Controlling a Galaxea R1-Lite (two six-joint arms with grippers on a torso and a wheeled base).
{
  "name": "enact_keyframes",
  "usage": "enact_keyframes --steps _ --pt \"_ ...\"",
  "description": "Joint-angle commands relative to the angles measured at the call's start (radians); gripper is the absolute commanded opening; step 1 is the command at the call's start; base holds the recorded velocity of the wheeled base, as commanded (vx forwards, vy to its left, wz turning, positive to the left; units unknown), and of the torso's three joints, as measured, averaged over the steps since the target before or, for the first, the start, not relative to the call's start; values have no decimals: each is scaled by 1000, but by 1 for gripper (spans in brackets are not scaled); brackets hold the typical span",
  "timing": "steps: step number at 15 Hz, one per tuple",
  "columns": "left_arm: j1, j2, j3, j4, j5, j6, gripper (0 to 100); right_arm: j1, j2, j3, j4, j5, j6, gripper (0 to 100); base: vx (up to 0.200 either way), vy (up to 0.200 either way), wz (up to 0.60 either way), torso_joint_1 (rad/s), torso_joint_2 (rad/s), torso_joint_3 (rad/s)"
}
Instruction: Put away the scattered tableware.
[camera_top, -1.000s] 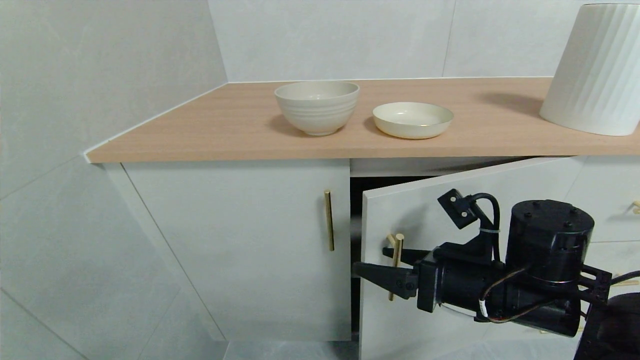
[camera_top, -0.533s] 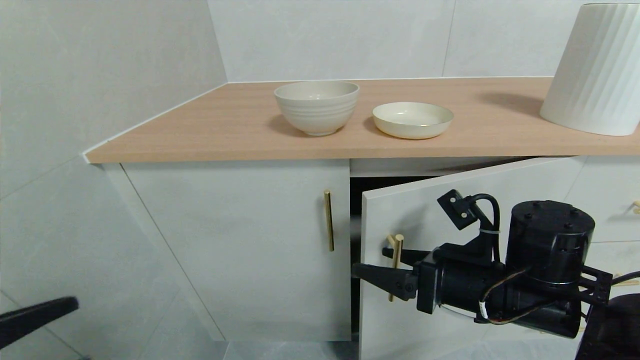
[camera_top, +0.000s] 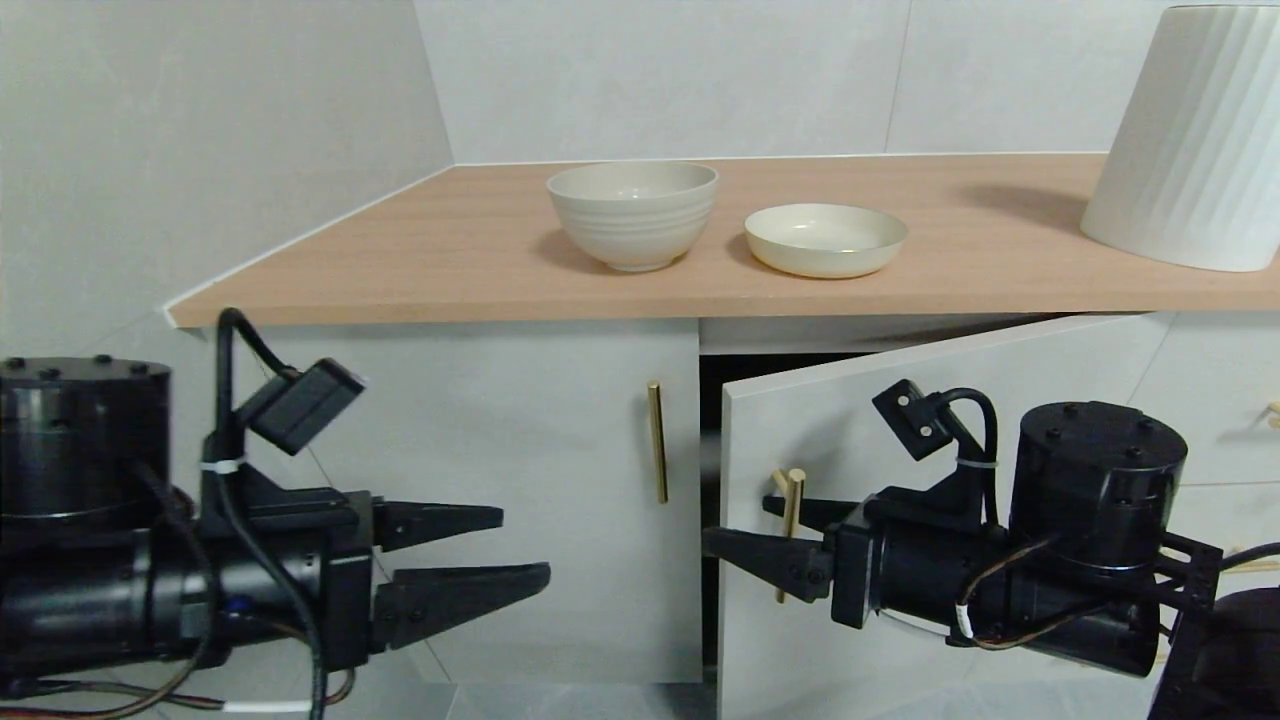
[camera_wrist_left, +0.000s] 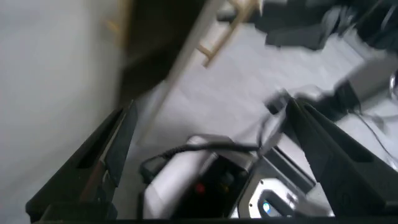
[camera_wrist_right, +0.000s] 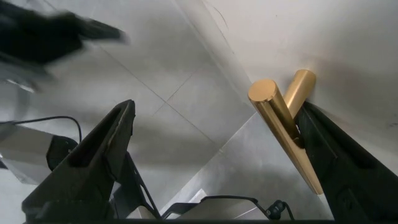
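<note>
A wooden counter (camera_top: 450, 260) runs along a tiled wall. On it stand a deep cream bowl (camera_top: 633, 213) and, just beside it to the right, a shallow cream dish (camera_top: 825, 238). They sit apart, and neither is held. A tall white ribbed vessel (camera_top: 1190, 140) stands at the counter's far right.

Below the counter, the left cabinet door (camera_top: 480, 500) is closed. The right cabinet door (camera_top: 900, 400) stands ajar, with a dark gap showing at its free edge. The right gripper (camera_top: 745, 525) sits at this door's brass handle (camera_top: 790, 530), its claw released and spread wide, one finger on each side of the bar rather than clamped on it. The left gripper (camera_top: 522, 545) hangs low in front of the closed door, its claw also spread and holding nothing.

The step in hand appears to be swinging the right door fully open so the tableware can go inside. To do it well, the right arm would likely keep one finger hooked behind the bar and follow the door's curved path around its right-hand hinge, not pull straight back, or the bar may slip free. The left gripper looks best kept to the left of the door's free edge.
</note>
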Motion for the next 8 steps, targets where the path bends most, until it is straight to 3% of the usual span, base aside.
enact_keyframes --steps 1,3,6,7,8 --pt "-51 176 66 -128 8 -9 100 0 5 0 1 1 0 100 0 0 0 0 0 0" --pt "-64 174 63 -150 11 -60 100 0 7 0 1 1 0 100 0 0 0 0 0 0" --pt "-85 180 61 -151 11 -73 100 0 13 0 1 1 -1 100 0 0 0 0 0 0" --pt "-90 180 63 -150 12 -73 0 0 19 0 1 1 -1 100 0 0 0 0 0 0" --pt "-94 183 61 -151 12 -75 0 0 25 0 0 1 -1 100 0 0 0 0 0 0"
